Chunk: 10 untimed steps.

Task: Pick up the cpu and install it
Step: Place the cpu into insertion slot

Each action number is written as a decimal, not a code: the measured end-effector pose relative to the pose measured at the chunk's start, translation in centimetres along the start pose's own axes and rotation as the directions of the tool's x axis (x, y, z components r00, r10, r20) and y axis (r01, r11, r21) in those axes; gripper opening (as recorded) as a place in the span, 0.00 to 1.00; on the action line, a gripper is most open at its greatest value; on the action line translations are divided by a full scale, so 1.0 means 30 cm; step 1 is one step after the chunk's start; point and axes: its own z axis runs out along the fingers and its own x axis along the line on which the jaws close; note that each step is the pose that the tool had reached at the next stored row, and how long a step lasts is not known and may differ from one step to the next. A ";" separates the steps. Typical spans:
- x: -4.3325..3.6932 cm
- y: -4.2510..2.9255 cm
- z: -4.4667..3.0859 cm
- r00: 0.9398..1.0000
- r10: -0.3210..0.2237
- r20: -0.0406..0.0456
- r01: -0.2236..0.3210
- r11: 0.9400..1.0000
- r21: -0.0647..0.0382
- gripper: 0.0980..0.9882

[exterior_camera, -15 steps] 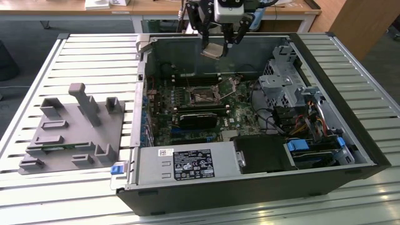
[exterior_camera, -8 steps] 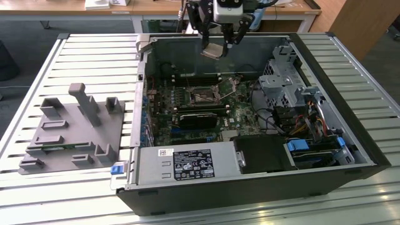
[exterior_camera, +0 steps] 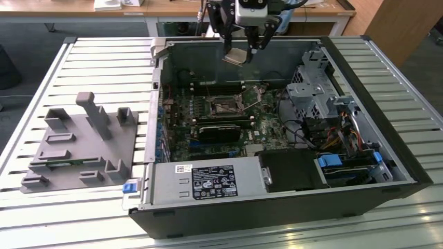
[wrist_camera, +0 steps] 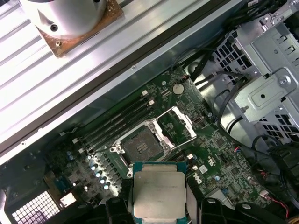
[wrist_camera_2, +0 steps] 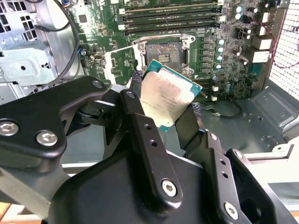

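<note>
Slatted metal surface (exterior_camera: 104, 67). Open computer case (exterior_camera: 277, 220) on its side, from the surface's middle toward the edge on the exterior view's right. Grey fixture tray (exterior_camera: 76, 150) with upright pegs near the surface's edge on the exterior view's left, well apart from everything else noted.

Pincer (exterior_camera: 242, 49) over the case's far side, upper body cut off by the exterior view's border. Wide, clamped on the cpu (exterior_camera: 235, 56) by two opposite edges, black fingers (wrist_camera_2: 140, 121) on either side in the second wrist view. Cpu in the air, tilted, silvery-grey lid showing, well above the motherboard (exterior_camera: 266, 122), touching only the fingers. Green rim along two sides in the second wrist view; nearest corner hidden behind a finger. In the first wrist view, cpu (wrist_camera: 159, 193) cut off along one edge by the border, dark fingers flanking it.

Socket (wrist_camera: 140, 144) silver-framed and bare, load plate (wrist_camera: 176, 125) swung open just beside it. Contacts inside too dark to make out. Memory slots (wrist_camera_2: 168, 14) just beside the socket, row of pale-topped capacitors (wrist_camera_2: 219, 49) along another side.

Labelled power supply (exterior_camera: 204, 181) at the case's near corner. Drive cage (exterior_camera: 308, 91) and tangled cables (exterior_camera: 332, 135) toward the case's side on the exterior view's right, routing hard to follow. Silver cylinder (wrist_camera: 70, 21) on a rust-brown plate on the surface beyond the case's far wall, partly cut off.
</note>
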 end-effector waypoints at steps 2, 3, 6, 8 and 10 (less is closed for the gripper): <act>0.000 0.000 0.000 1.000 0.014 0.001 -0.014 1.000 0.000 0.50; 0.000 0.000 0.001 1.000 0.022 0.001 -0.022 1.000 0.000 0.50; 0.000 0.000 0.001 0.999 0.051 0.002 -0.051 0.999 -0.001 0.50; 0.000 0.000 0.002 0.997 0.071 0.003 -0.071 0.997 -0.001 0.50; 0.000 0.000 0.002 0.996 0.091 0.004 -0.091 0.996 -0.001 0.50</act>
